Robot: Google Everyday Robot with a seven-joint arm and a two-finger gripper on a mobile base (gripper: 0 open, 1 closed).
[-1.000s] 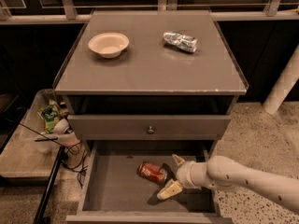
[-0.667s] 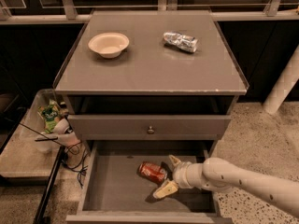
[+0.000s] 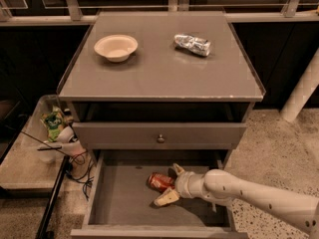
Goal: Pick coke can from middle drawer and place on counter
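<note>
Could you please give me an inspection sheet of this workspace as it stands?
Surface: counter, flat grey top.
Job's things: coke can lying on its side in the open middle drawer.
Clutter: bowl and crinkled silver can on the counter.
Grippers: gripper inside the drawer, fingers open on either side of the can.
Cables: dark cables left of the drawer.
Surroundings: low side table with oddments, white post, speckled floor.

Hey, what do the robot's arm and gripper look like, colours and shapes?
The gripper, down in the middle drawer by the coke can, has two cream, tapered fingers on a rounded white wrist. The arm is smooth, white and tubular; no cables show.
</note>
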